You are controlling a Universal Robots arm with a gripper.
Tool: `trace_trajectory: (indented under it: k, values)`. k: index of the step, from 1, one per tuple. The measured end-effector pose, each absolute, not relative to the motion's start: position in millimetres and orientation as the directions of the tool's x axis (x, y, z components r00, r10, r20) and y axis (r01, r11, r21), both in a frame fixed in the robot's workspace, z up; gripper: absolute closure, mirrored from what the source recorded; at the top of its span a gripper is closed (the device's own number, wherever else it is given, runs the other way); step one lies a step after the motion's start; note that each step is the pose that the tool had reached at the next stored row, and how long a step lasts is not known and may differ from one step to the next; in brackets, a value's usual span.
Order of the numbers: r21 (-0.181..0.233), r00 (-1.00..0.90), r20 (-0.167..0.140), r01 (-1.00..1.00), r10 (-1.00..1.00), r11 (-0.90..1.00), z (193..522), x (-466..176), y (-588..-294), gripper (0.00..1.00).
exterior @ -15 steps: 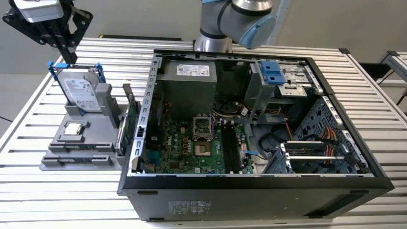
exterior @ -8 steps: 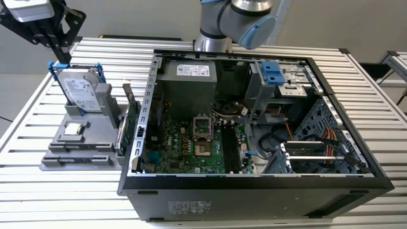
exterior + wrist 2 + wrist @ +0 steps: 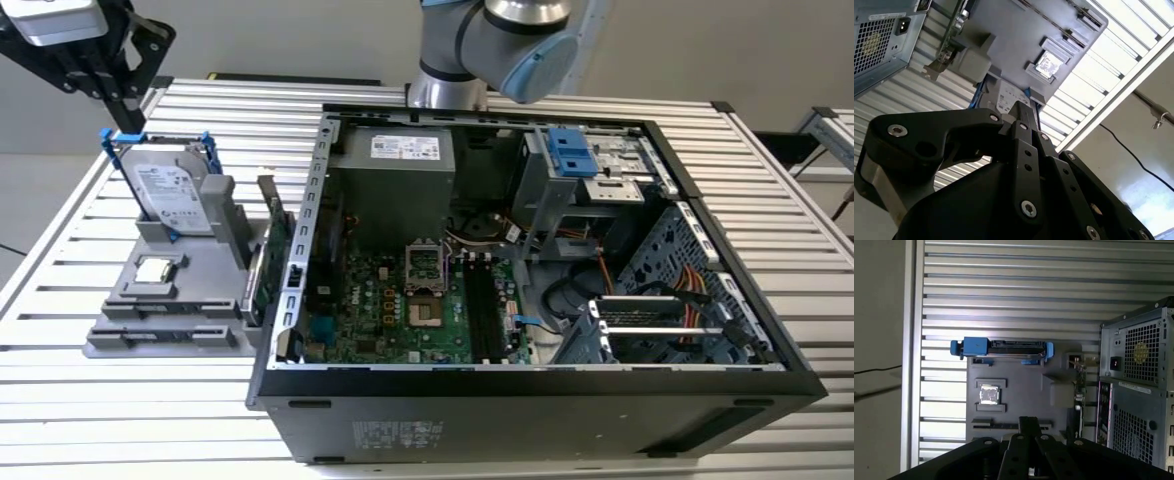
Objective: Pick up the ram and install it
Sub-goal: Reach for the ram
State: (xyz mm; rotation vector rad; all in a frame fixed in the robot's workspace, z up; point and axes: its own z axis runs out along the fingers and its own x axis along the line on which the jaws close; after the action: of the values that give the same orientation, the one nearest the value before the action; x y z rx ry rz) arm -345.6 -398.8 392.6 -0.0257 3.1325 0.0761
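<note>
My black gripper [image 3: 118, 95] hangs high over the grey parts holder [image 3: 134, 340] at the exterior view's left. In both wrist views its fingers [image 3: 1027, 422] lie pressed together with nothing between them. A thin dark strip [image 3: 996, 426] stands edge-on in the holder's long slot, seen beside the fingertips in the first wrist view; it looks like the ram. The motherboard's black memory slots [image 3: 481, 305] lie inside the open computer case [image 3: 534, 400].
The holder also carries a silver hard drive [image 3: 171, 195] in a blue bracket [image 3: 974, 346], a processor chip [image 3: 989, 394] and a green expansion card [image 3: 276, 255] standing against the case wall. The case's rear grille [image 3: 1139, 355] rises beside the holder. The slatted metal table [image 3: 120, 420] runs all around.
</note>
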Motion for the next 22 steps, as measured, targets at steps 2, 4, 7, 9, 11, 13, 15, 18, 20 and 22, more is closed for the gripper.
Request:
trace_trajectory:
  k: [2,4,7,9,11,13,15,18,20,22]
  values:
    - [0.049,-1.000,-0.008,-0.017,-0.016,0.999,393,-346,-399,1.00]
    - [0.049,-1.000,-0.008,-0.017,-0.016,0.999,393,-346,-399,1.00]
    - [0.049,-1.000,-0.008,-0.016,-0.016,0.999,393,-346,-401,1.00]
    - [0.049,-1.000,-0.007,-0.016,-0.016,0.999,392,-346,-403,1.00]
    - [0.049,-1.000,-0.007,-0.016,-0.016,0.999,392,-346,-405,1.00]
    - [0.049,-1.000,-0.006,-0.016,-0.016,0.999,392,-346,-407,1.00]
    - [0.049,-1.000,-0.005,-0.016,-0.016,0.999,392,-346,-408,1.00]
    - [0.049,-1.000,-0.005,-0.016,-0.016,0.999,392,-346,-411,1.00]
    - [0.049,-1.000,-0.005,-0.016,-0.016,0.999,392,-346,-413,1.00]
    - [0.049,-1.000,-0.005,-0.016,-0.016,0.999,392,-346,-415,1.00]
